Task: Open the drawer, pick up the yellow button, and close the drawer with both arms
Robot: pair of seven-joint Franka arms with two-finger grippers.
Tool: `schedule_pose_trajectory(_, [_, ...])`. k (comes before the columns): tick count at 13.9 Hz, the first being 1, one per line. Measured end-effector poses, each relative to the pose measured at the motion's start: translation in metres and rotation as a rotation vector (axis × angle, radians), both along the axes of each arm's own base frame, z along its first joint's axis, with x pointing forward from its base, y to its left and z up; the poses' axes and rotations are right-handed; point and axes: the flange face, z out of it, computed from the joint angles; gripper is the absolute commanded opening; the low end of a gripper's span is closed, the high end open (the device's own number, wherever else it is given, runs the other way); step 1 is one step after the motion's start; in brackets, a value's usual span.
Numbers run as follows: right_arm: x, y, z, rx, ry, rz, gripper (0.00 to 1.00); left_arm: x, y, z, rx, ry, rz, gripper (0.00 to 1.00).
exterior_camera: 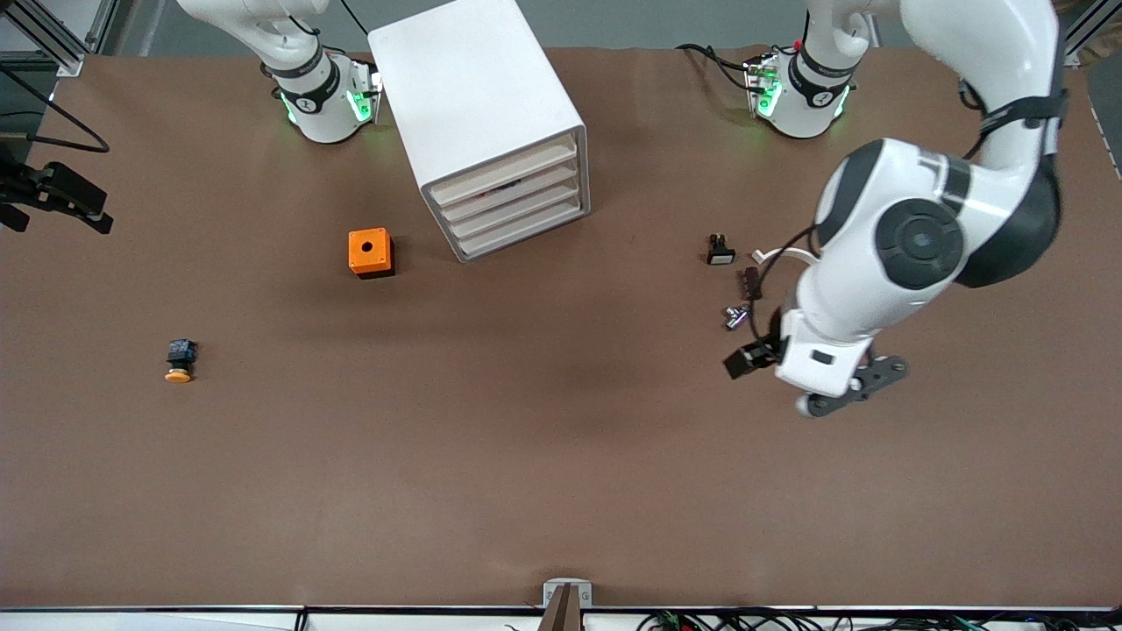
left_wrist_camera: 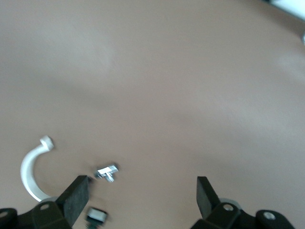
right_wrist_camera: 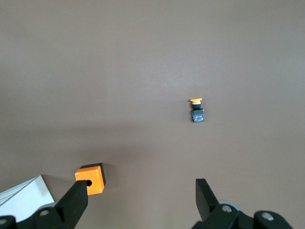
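Since the drawer (exterior_camera: 504, 169), top of four in the cabinet (exterior_camera: 478, 96), sits shut, we judge the opening step pending. Button (exterior_camera: 179, 361) lies on the table (exterior_camera: 561, 491) toward the right arm's end, w/ open room around. Left gripper (exterior_camera: 855, 388) hovers wide open, empty; right gripper (right_wrist_camera: 140, 200) likewise.
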Motion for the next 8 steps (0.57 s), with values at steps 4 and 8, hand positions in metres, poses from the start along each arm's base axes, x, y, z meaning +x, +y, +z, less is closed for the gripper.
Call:
schedule_pose_trajectory(4, [0.001,0.001,0.001,0.005,-0.002,0.004,1.0,0.001,0.057,0.035,0.024,-0.008,-0.082,1.0])
schedule_pose_trajectory(8, [0.001,0.001,0.0,0.007,-0.001,0.007,1.0,-0.016,0.109,0.078,0.044,0.016,-0.166,1.0])
